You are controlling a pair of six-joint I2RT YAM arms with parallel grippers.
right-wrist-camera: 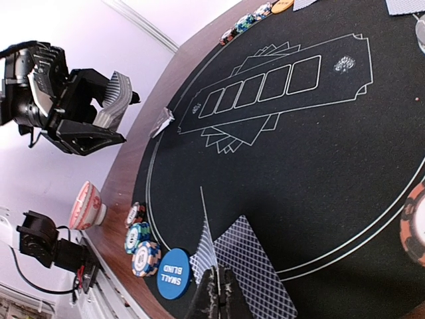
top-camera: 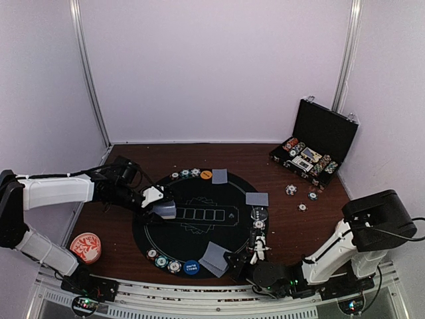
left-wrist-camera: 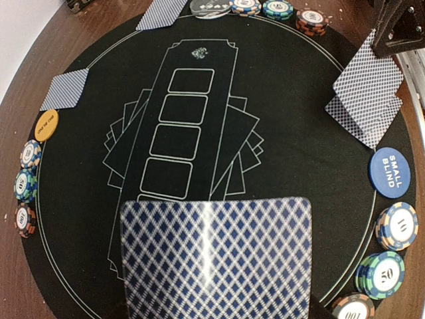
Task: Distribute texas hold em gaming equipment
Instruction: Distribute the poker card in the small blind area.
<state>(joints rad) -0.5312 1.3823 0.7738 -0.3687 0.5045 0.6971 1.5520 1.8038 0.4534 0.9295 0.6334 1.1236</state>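
Your round black mat (top-camera: 199, 234) lies open across its printed middle (chips (top-camera: 163, 261) hug the rim). The left gripper (top-camera: 159, 203), jaws partway apart, clamps the card deck (left-wrist-camera: 216, 259) above the mat's left edge. The right gripper (right-wrist-camera: 216, 302) is closed tight at the dealt cards (right-wrist-camera: 255, 272) on the near rim, beside the blue disc (right-wrist-camera: 174, 274).

Plain pale lilac-white walls (top-camera: 219, 66), aluminium uprights (top-camera: 89, 73) at back corners. Dark brown wood desk (top-camera: 166, 156), aluminium rail (top-camera: 199, 300) along near edge. Even, diffuse light.
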